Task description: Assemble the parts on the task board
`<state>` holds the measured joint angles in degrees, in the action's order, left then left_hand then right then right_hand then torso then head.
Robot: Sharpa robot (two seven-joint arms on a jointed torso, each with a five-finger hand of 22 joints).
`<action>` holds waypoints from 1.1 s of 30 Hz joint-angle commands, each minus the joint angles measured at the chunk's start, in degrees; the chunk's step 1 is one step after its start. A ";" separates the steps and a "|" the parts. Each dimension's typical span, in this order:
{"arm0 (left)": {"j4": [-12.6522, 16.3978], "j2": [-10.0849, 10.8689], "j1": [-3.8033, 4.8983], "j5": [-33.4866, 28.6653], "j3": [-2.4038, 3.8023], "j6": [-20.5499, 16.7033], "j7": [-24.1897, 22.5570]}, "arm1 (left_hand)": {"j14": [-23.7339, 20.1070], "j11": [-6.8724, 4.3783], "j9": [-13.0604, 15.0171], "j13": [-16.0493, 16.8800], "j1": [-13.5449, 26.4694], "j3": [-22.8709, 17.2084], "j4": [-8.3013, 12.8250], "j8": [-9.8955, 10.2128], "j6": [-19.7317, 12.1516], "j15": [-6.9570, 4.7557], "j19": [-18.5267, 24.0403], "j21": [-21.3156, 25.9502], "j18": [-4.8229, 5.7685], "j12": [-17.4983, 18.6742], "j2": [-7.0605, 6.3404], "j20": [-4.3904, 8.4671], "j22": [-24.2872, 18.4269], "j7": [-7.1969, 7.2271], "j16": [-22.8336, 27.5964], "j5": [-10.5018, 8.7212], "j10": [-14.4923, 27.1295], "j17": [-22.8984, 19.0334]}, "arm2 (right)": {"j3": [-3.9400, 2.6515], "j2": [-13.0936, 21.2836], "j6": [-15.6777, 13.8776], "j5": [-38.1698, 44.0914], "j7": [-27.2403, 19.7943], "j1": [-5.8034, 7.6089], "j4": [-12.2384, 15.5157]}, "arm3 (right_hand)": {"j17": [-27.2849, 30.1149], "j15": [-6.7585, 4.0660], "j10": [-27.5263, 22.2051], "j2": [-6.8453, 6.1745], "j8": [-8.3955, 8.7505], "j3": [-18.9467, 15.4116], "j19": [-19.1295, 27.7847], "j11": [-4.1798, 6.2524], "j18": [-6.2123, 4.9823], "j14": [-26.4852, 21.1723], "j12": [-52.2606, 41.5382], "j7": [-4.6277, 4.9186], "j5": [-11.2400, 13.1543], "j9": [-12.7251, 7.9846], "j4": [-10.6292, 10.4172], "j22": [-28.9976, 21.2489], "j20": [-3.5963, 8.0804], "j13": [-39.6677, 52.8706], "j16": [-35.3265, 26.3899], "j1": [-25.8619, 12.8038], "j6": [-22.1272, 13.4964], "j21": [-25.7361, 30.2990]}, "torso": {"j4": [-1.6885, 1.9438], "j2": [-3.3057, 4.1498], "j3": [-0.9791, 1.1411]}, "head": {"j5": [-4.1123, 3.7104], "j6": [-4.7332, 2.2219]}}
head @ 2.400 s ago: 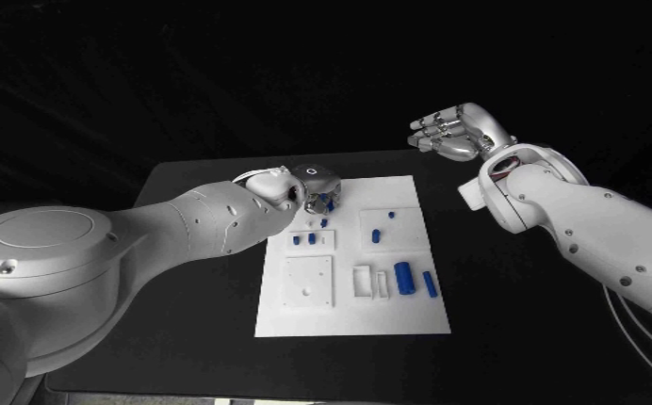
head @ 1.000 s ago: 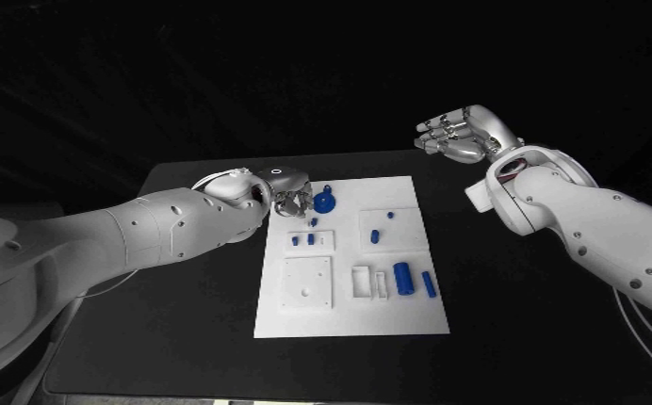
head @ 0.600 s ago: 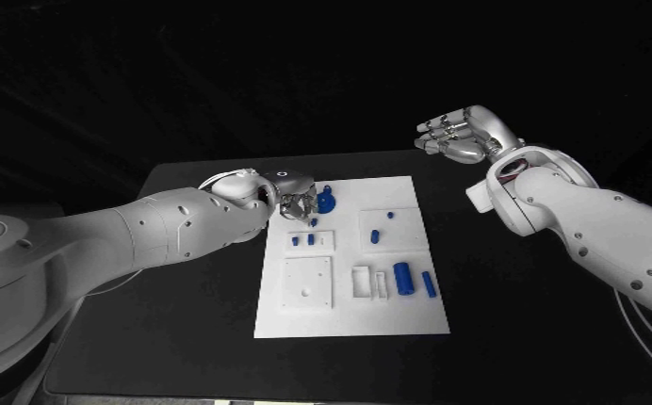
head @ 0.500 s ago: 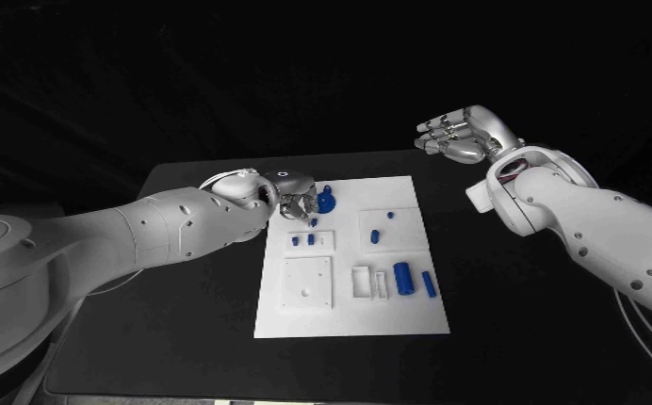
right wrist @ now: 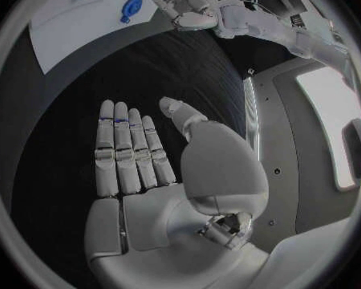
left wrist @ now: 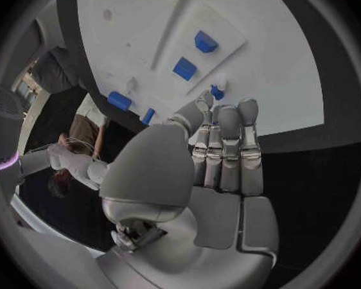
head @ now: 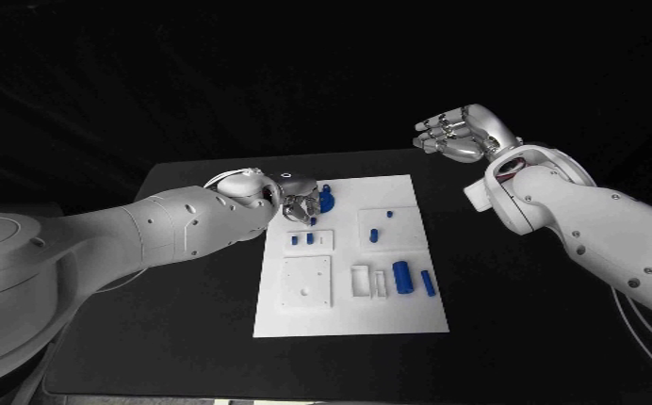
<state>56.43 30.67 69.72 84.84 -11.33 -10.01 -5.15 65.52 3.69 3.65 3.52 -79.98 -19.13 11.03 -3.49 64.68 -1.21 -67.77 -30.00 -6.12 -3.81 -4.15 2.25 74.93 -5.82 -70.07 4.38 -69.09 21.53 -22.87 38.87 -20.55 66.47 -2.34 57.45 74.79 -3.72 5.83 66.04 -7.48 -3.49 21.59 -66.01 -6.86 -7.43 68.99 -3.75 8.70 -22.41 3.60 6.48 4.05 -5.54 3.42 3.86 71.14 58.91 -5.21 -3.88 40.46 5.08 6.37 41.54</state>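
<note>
Here, white task board with small blue parts; left robot hand seemingly empty, right robot hand open.

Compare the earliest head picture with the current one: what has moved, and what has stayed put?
The left hand has shifted slightly toward the board's far left corner, uncovering the round blue part beside its fingers. The right hand stays raised off the board, holding nothing. The white board and other blue parts lie unchanged, except the small one by the left fingers, which has moved left.

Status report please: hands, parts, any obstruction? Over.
Left hand beside round blue part, grip unclear. Right hand open, raised, away from task board. No obstruction seen.
</note>
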 commanded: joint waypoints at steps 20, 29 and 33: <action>-2.30 -1.53 -0.43 0.98 -0.17 2.98 0.83 | -0.27 0.46 0.00 -0.08 0.31 0.13 -0.99 -0.09 -1.03 0.44 0.13 0.51 -0.71 0.03 -0.65 -0.32 1.05 0.02 -1.18 0.27 1.21 -1.53 | -0.02 -0.28 0.52 0.43 -0.52 -0.03 0.00 | 0.03 0.13 0.18 -0.05 -0.06 -0.06 -0.19 0.07 0.05 0.30 0.33 -0.04 -0.29 -0.04 -0.32 -0.06 -0.10 -0.08 -0.26 -0.62 0.33 0.10 | 0.02 0.01 -0.04 | -0.04 0.04; -2.97 -1.89 -0.49 0.87 -0.18 2.26 0.48 | -0.28 0.39 0.00 -0.08 0.16 -0.26 -0.96 -0.08 -1.38 0.15 0.06 0.60 -0.62 0.05 -0.88 -0.12 1.07 0.34 -1.18 0.33 2.02 -1.85 | -0.02 -0.32 0.53 0.43 -0.52 -0.03 -0.05 | 0.03 0.13 0.18 -0.03 -0.05 -0.09 -0.19 0.07 0.04 0.30 0.32 -0.03 -0.30 -0.04 -0.37 -0.06 -0.11 -0.08 -0.26 -0.62 0.32 0.12 | 0.06 -0.01 -0.03 | -0.12 0.05; -3.23 -2.04 -0.49 0.84 -0.18 2.62 0.44 | -0.33 0.34 0.00 -0.08 0.08 -0.39 -0.94 -0.08 -1.37 0.09 0.09 0.62 -0.55 0.02 -0.86 -0.06 1.09 0.34 -1.14 0.37 2.00 -1.92 | -0.02 -0.34 0.55 0.43 -0.52 -0.03 -0.04 | 0.03 0.13 0.18 -0.03 -0.05 -0.09 -0.19 0.07 0.04 0.30 0.32 -0.03 -0.30 -0.04 -0.37 -0.06 -0.11 -0.08 -0.26 -0.62 0.32 0.12 | 0.07 -0.01 -0.02 | -0.13 0.04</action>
<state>53.20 28.80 69.23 85.48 -11.52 -7.20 -4.28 65.31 4.03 3.66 3.53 -79.76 -19.13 10.08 -3.49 63.75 -1.01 -67.76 -29.76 -5.75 -3.81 -4.38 2.25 74.93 -5.50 -70.99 4.38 -67.55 19.65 -22.87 38.59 -20.55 66.47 -2.36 57.44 74.69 -3.72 5.83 66.04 -7.48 -3.49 21.59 -66.01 -6.86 -7.42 68.99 -3.75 8.70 -22.41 3.60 6.48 4.05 -5.54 3.42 3.86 71.14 58.90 -5.21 -3.83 40.46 5.04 6.24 41.59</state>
